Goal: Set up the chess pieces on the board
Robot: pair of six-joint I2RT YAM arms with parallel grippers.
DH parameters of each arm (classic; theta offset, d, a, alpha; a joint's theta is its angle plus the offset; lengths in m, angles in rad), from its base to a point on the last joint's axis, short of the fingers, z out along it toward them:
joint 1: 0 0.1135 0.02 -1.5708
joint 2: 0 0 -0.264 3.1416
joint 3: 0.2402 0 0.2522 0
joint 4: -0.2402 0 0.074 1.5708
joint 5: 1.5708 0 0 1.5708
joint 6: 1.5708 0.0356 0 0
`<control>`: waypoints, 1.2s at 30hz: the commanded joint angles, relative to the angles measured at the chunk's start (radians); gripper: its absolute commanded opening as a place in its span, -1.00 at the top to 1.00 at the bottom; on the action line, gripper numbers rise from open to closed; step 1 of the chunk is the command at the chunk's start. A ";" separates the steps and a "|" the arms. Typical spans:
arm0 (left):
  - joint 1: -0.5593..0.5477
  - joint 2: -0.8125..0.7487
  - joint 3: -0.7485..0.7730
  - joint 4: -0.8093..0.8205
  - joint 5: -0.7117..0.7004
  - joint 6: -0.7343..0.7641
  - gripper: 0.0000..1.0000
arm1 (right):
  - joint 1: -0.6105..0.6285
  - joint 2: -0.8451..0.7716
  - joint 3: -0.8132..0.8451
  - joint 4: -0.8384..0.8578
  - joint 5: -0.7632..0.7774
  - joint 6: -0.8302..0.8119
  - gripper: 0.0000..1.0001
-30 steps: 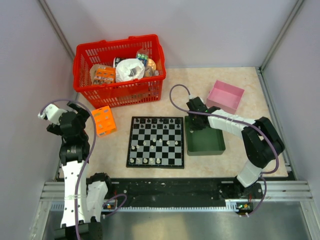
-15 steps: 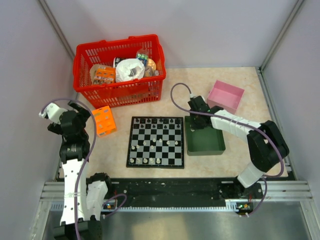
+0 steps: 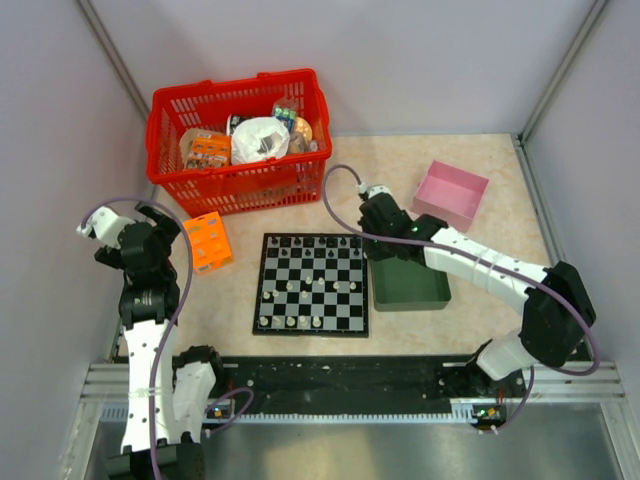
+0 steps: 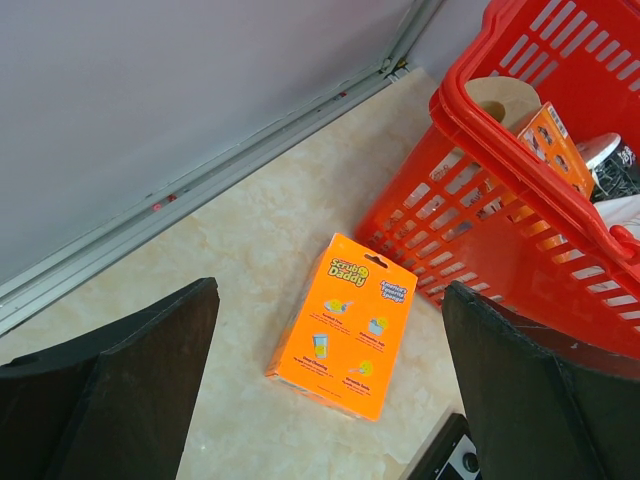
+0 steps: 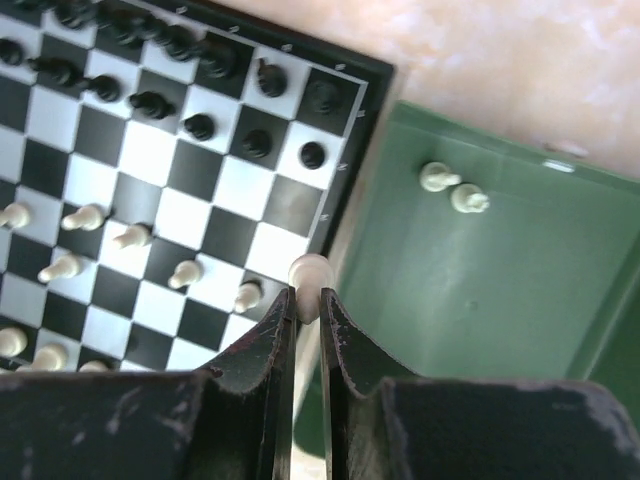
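Right tool [image 5: 307, 292], almost shut, pinches a tiny pale white chess piece [image 5: 309, 270] above the edge of the black-and-white checkered board [image 5: 290, 205]. The grip looks shallow, so the piece may slip.

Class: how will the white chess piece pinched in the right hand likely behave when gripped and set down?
Probably stiff and light: the white piece looks like small moulded plastic. Its wide base and body show beyond the right hand's narrow fingertips, so it may slip or twist. If it is slim like the standing white pawns, it could tip on the board.
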 commanded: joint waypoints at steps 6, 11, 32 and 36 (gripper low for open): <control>0.005 -0.025 -0.007 0.038 0.014 -0.013 -0.98 | 0.209 0.000 0.045 -0.020 0.019 0.069 0.87; 0.005 -0.028 -0.007 0.038 0.008 -0.010 -0.97 | 0.302 0.043 0.040 -0.020 0.014 0.113 0.88; 0.005 -0.032 0.004 0.035 -0.001 -0.005 -0.98 | 0.467 0.175 0.022 -0.017 0.009 0.187 0.92; 0.005 -0.028 0.004 0.037 -0.001 -0.005 -0.97 | 0.467 0.200 0.023 -0.011 0.005 0.178 0.92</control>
